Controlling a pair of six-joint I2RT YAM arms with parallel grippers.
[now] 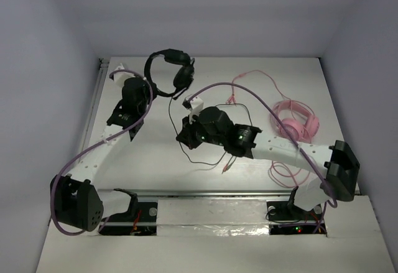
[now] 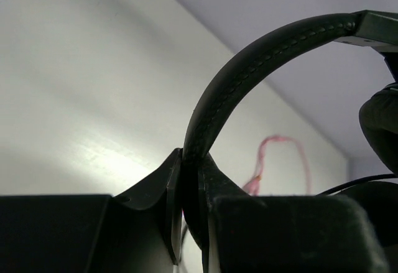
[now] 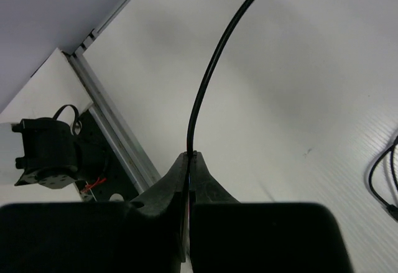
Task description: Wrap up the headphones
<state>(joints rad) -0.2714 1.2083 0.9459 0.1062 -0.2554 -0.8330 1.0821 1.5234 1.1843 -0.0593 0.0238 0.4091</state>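
The black headphones (image 1: 171, 68) are held up at the back of the table, their headband (image 2: 249, 68) arching up from my left gripper (image 2: 191, 156), which is shut on it. My left gripper shows in the top view (image 1: 144, 81) at the headband's left side. The thin black cable (image 1: 177, 133) hangs from the earcup and runs down to my right gripper (image 1: 184, 135) at mid-table. My right gripper (image 3: 191, 155) is shut on the cable (image 3: 211, 68). The rest of the cable loops on the table to its plug (image 1: 225, 166).
Pink headphones (image 1: 297, 124) with a pink cable (image 1: 249, 83) lie at the right of the table. A metal rail (image 3: 115, 130) runs along the table's near edge, with the arm bases below it. Grey walls enclose the table.
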